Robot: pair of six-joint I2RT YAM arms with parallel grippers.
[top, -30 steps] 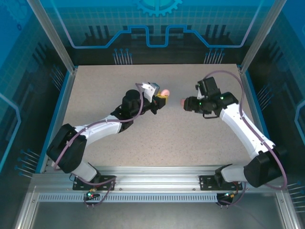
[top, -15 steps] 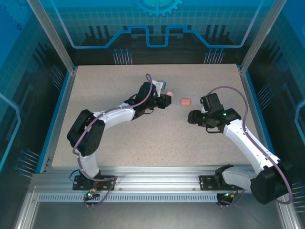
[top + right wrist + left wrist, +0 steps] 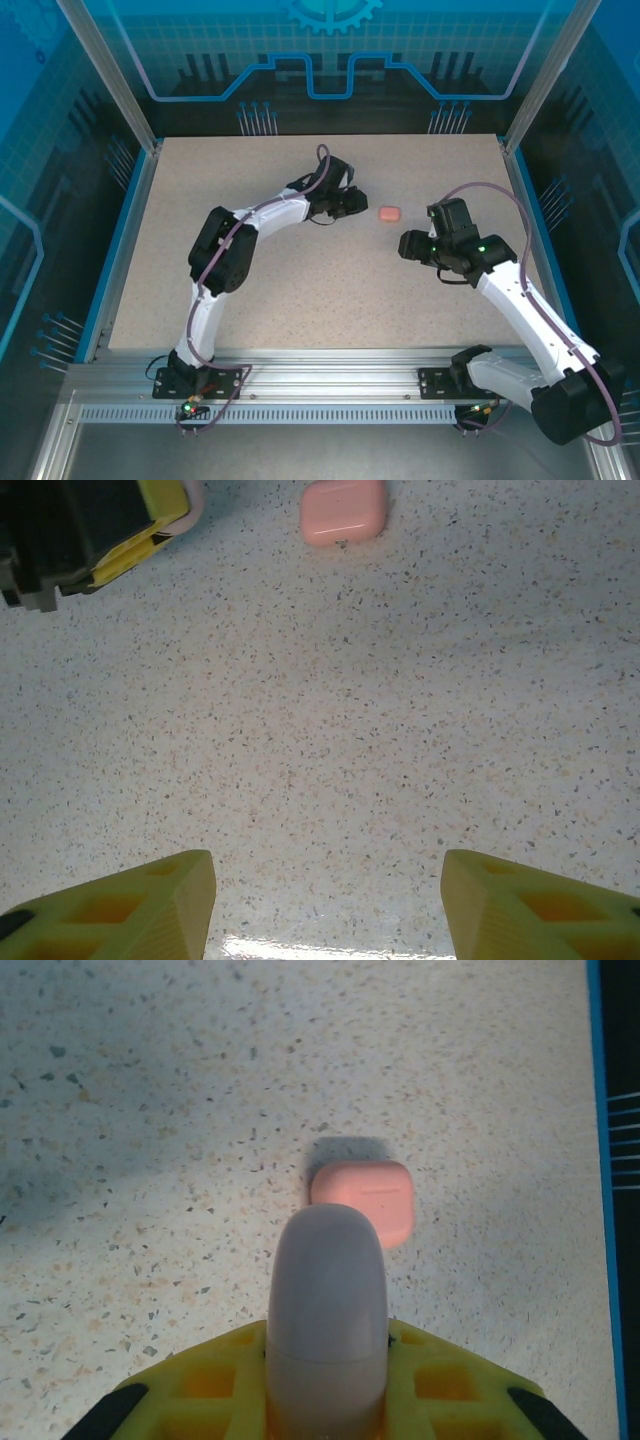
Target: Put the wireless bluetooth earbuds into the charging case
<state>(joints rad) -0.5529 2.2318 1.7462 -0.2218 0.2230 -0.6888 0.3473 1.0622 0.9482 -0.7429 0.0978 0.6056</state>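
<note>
A second ago the two arms were up close together. Now the pink charging case point(image 3: 375, 1195) lies by itself on the desk point(image 3: 300, 290). The right fingers point(image 3: 130, 905) have let go and backed away, and they are partly open with nothing in them. The left fingers point(image 3: 200, 1380) have come down just beside the case. They squeeze a pale round thing point(image 3: 325, 1300), and we cannot tell what it is. We think the case looks shut, so nothing can go in yet.
</note>
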